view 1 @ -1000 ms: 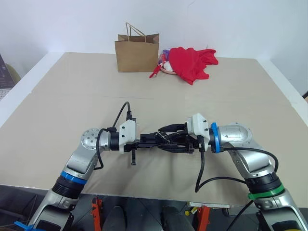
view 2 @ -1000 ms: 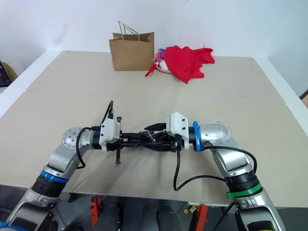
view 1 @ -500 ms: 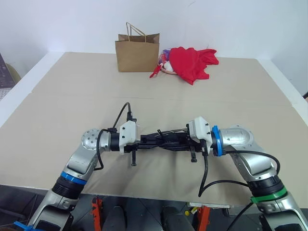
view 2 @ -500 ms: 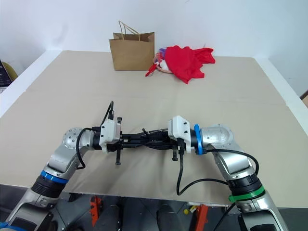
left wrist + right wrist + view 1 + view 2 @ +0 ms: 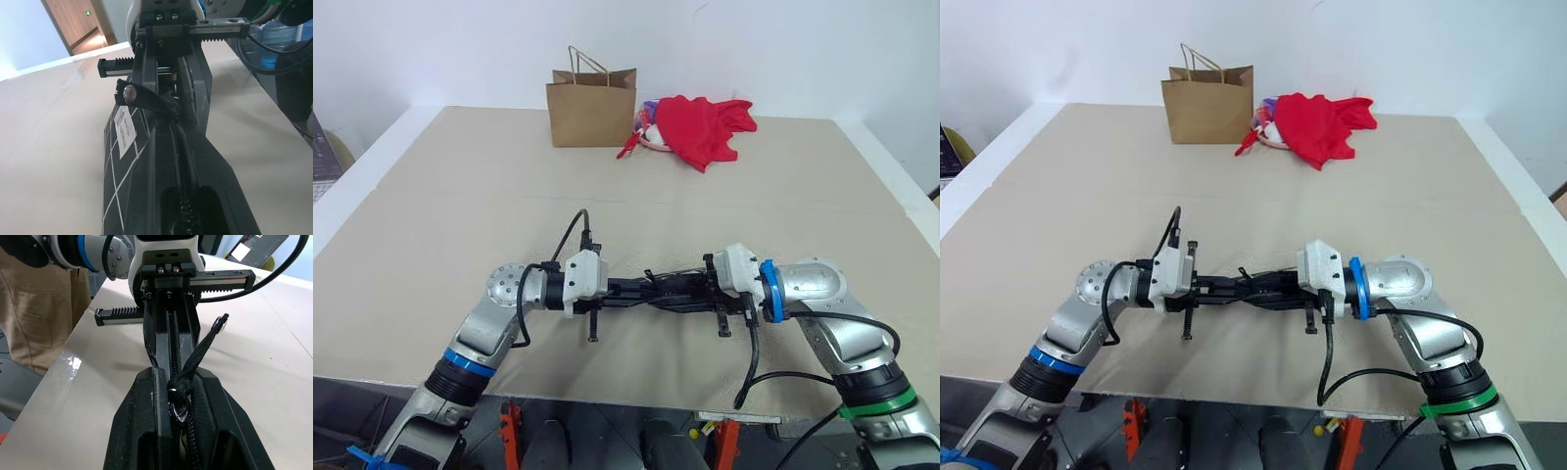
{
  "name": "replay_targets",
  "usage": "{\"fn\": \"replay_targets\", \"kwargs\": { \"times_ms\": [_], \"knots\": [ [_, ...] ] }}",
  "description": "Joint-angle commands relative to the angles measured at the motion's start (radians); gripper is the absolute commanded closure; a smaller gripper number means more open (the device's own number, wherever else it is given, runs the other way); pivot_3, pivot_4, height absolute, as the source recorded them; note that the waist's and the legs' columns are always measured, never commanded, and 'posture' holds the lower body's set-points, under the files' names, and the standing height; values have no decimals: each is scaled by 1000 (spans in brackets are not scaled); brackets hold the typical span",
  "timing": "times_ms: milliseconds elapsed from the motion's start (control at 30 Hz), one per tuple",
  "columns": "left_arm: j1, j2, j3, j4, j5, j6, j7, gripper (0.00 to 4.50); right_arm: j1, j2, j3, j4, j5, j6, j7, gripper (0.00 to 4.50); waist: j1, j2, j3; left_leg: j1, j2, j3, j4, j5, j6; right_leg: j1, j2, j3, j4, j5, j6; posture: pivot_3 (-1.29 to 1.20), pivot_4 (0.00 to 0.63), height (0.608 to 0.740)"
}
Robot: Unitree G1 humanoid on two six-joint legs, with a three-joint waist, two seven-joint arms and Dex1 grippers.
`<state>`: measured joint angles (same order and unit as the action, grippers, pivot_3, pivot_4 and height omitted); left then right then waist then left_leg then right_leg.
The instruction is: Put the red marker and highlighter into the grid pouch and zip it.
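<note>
Both arms stretch the grid pouch [image 5: 128, 171] above the surface [image 5: 460, 215], left jaws and right jaws each clamped on an end.

Both arms reach in from the bottom corners of the head view and bend at the elbow so the forearms run level toward each other across the lower middle of the frame. The left gripper [image 5: 625, 288] points to the right with its two black fingers pressed together on one end of the grid pouch [image 5: 661, 291], wrist housing just left of centre. The right gripper [image 5: 697, 291] points back to the left, tipped slightly downward, its fingers pinched narrowly on the pouch's other end at the zip, so the two grippers face each other tip to tip.
</note>
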<state>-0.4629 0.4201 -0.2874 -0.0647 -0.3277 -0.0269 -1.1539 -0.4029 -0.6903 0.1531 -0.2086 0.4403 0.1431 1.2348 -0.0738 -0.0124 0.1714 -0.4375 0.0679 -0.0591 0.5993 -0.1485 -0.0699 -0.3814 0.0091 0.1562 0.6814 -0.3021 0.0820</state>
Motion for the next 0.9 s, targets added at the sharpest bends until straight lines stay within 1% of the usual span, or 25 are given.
{"fn": "replay_targets", "kwargs": {
  "times_ms": [33, 67, 133, 167, 200, 267, 333, 533, 800, 900],
  "knots": [
    [3, 45, 51, 32, 15, -10, -3, 4500, 0, -37, -74, -22, 58, 48, 15, 4169, 0, 0, 0, 0, 0, 0, 0, 0, 0, 0, 0, 0, 0, 0, 0, 0, 150, 740],
    [3, 44, 49, 31, 14, -10, -3, 4500, 0, -35, -66, -31, 63, 65, 11, 4169, 0, 0, 0, 0, 0, 0, 0, 0, 0, 0, 0, 0, 0, 0, 0, 0, 150, 740],
    [2, 41, 46, 30, 14, -10, -2, 4500, 1, -30, -51, -51, 62, 82, 6, 3139, 0, 0, 0, 0, 0, 0, 0, 0, 0, 0, 0, 0, 0, 0, 0, 0, 150, 740],
    [1, 42, 46, 30, 13, -10, -3, 4500, -1, -24, -47, -55, 55, 75, 2, 2812, -1, 0, 0, 0, 0, 0, 0, 0, 0, 0, 0, 0, 0, 0, 0, 0, 150, 740],
    [1, 43, 45, 31, 13, -12, -4, 4500, -2, -15, -48, -58, 54, 72, -6, 2198, -1, 0, 0, 0, 0, 0, 0, 0, 0, 0, 0, 0, 0, 0, 0, 0, 150, 740],
    [1, 44, 46, 33, 12, -14, -5, 4500, -8, -7, -54, -66, 74, 99, -18, 1356, -1, 0, 0, 0, 0, 0, 0, 0, 0, 0, 0, 0, 0, 0, 0, 0, 150, 740],
    [3, 44, 48, 33, 12, -14, -7, 4500, -8, -8, -57, -72, 77, 109, -19, 343, -1, 0, 0, 0, 0, 0, 0, 0, 0, 0, 0, 0, 0, 0, 0, 0, 150, 740],
    [11, 45, 51, 25, 15, -11, 1, 4500, 12, 9, -38, -59, 56, 98, -18, 343, -1, 0, 0, 0, 0, 0, 0, 0, 0, 0, 0, 0, 0, 0, 0, 0, 150, 740],
    [19, 48, 38, 23, 30, -29, -10, 4500, -66, 67, -1, -18, 35, 164, -52, 343, -2, 0, 0, 0, 0, 0, 0, 0, 0, 0, 0, 0, 0, 0, 0, 0, 150, 740],
    [19, 41, 40, 18, 28, -24, -6, 4500, -104, 83, 5, -6, 42, 230, -74, 343, -1, 0, 0, 0, 0, 0, 0, 0, 0, 0, 0, 0, 0, 0, 0, 0, 150, 740]
  ]
}}
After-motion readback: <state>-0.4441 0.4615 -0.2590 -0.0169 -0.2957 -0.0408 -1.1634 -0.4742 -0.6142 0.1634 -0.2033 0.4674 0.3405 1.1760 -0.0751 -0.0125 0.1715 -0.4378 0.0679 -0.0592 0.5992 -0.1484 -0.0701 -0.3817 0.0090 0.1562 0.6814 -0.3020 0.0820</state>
